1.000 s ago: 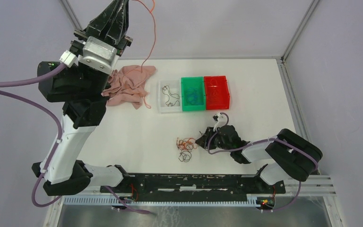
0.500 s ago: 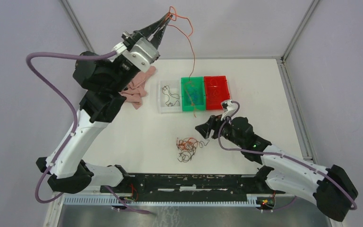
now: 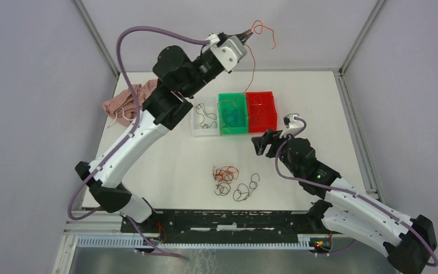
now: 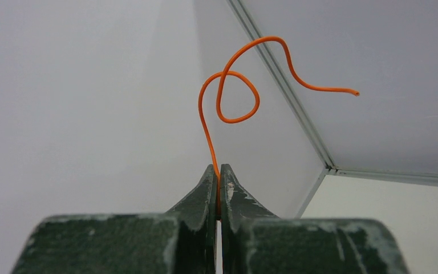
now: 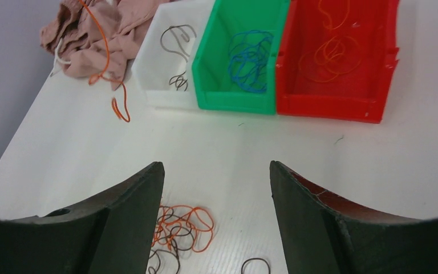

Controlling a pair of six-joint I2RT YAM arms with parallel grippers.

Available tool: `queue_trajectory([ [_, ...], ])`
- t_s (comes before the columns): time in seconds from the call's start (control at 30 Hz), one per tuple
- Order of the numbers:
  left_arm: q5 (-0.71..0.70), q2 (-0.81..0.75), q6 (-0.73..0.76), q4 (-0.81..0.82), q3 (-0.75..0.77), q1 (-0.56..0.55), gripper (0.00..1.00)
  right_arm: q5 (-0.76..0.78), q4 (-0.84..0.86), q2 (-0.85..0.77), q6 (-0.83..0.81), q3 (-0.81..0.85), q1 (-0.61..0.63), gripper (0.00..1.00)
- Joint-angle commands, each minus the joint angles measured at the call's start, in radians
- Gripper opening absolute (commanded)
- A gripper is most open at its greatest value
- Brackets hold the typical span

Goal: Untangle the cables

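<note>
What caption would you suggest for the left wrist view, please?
Left gripper, fingers shut, pinches an orange cable whose free end loops upward before the pale enclosure walls.

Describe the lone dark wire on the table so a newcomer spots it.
Start at the three bins, then come toward the near edge to the orange-and-dark wad. Just right of it lies the dark wire, looped, all dark, no orange.

Tips of left fingers (image 4: 199,197) pressed together, pinching orange wire (image 4: 237,121). Wire rises, curls into one loop, free end trails right. Pale table (image 4: 388,228) corner at lower right.
</note>
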Motion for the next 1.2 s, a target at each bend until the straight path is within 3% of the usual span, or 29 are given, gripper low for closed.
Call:
queue_trajectory([
  [0.0, 0.007, 0.08, -0.041, 0.029, 0.091, -0.01, 0.03, 0.186, -0.012, 0.015, -0.03, 0.085, -0.019, 0.74],
  [0.17, -0.005, 0.193, -0.032, 0.04, 0.17, -0.009, 0.03, 0.309, -0.06, 0.021, 0.003, 0.097, -0.084, 0.74],
  [0.53, -0.016, 0.411, 0.039, 0.066, 0.319, -0.01, 0.03, 0.275, -0.059, 0.011, 0.016, 0.058, -0.198, 0.74],
  [0.73, -0.035, 0.51, 0.08, 0.078, 0.4, -0.008, 0.03, 0.334, -0.106, -0.013, 0.023, 0.043, -0.229, 0.73],
  [1.17, -0.087, 0.566, 0.138, 0.106, 0.422, -0.003, 0.03, 0.372, -0.16, -0.062, 0.082, 0.007, -0.268, 0.73],
])
